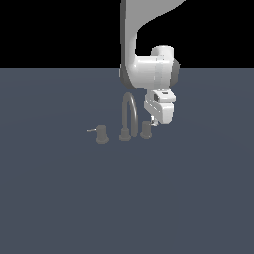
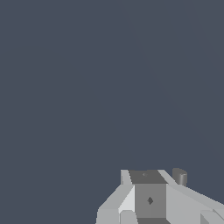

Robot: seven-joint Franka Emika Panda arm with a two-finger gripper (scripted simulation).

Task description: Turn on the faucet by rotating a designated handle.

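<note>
The faucet [image 1: 129, 115] is a small dull-grey set with a tall arched spout between two short knobs. The handle [image 1: 145, 130] is the knob on the exterior view's right; its lever is hidden behind my hand. The twin knob [image 1: 102, 134], on the exterior view's left, has a thin lever pointing left. My gripper [image 1: 153, 122] hangs low, right beside the handle on its right, touching or nearly so. In the wrist view the fingers [image 2: 148, 176] sit together with no gap and nothing between them. A grey cylindrical stub [image 2: 180, 176] peeks out beside them.
The faucet stands on a flat dark blue-grey floor [image 1: 74, 198] that stretches on all sides. The white arm [image 1: 136, 44] comes down from above, behind the spout.
</note>
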